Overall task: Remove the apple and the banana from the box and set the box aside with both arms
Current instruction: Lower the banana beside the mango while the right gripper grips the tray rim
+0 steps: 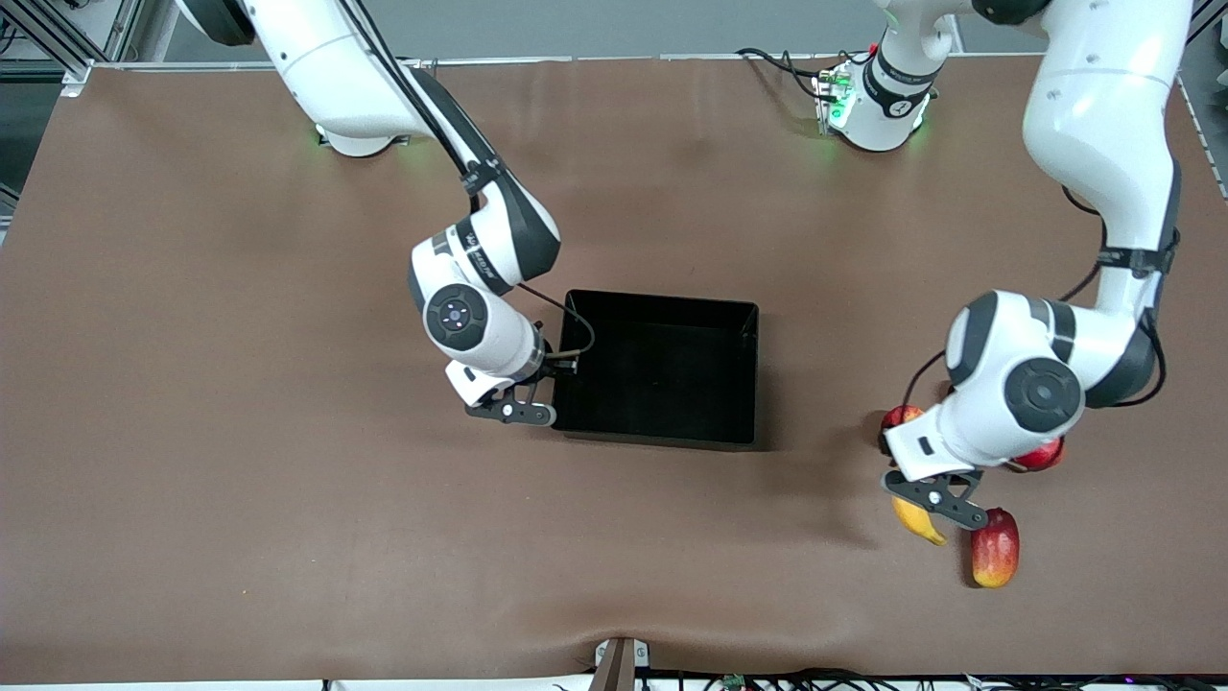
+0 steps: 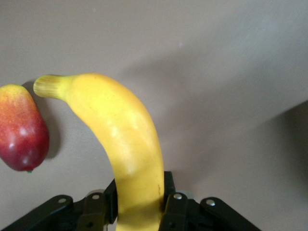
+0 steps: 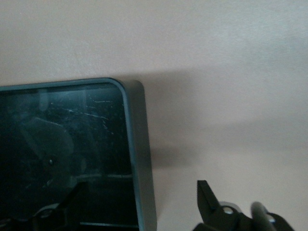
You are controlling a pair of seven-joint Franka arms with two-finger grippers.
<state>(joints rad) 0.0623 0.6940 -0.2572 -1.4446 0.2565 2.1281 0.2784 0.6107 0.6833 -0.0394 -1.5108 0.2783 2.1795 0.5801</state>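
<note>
A wide desk (image 1: 240, 403) is covered with a matte brown mat, and the mat lies smooth and flat, also along the edge nearest the front camera. Soft shadows are cast on the mat and pale glare is reflected near the top of the front view. Along that top edge a grey wall strip (image 1: 624, 27) is seen. A metal frame (image 1: 58, 38) is visible at the upper corner toward the right arm's end. A small bracket (image 1: 619, 662) is fixed at the middle of the near edge, and cables (image 1: 767, 679) are strung beside it.
</note>
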